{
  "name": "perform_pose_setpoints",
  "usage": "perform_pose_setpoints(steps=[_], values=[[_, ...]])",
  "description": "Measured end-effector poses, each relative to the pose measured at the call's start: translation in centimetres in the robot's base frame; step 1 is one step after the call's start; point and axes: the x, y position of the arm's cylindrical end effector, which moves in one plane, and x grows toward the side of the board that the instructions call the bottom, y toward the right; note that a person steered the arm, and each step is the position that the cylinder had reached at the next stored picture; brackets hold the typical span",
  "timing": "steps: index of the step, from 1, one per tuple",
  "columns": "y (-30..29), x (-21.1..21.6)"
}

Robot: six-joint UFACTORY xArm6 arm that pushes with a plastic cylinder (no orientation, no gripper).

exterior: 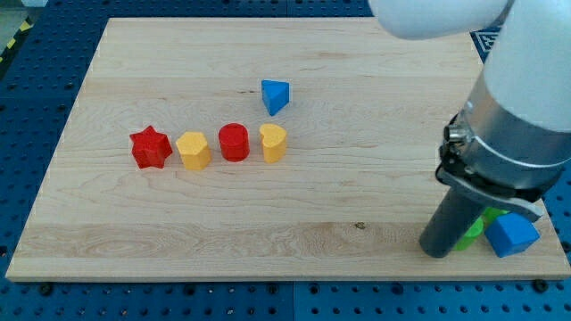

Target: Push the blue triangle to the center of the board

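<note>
Down at the view's lower right, my tip [437, 251] rests on the wooden board [294, 227], holding nothing since it is only a bare rod. Just to its right lies a green block [474, 231], mostly hidden behind the rod, so I cannot tell its shape or whether the tip touches it. A blue block [511, 234] sits beside the green one, near the board's edge. Well apart from the tip, the blue triangle [275, 96] lies above the middle of the board. Below it runs a row, left to right: red star [150, 148], yellow block [194, 150], red cylinder [234, 142], yellow heart [273, 143].
</note>
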Motion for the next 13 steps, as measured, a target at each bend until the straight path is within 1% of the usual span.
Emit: perform_pose_setpoints(steps=[1,2,3,4,5,6,7,8,9,13], values=[[1.0,-0.3],[-1.0,-0.3],[-7.1,-3.3],[-8.5,-9.2],[-8.5,-15.9],[-10.9,-22.8],[-17.6,-25.8],[-24.3,-24.5],[-26.6,-23.8],[-15.9,-22.4]])
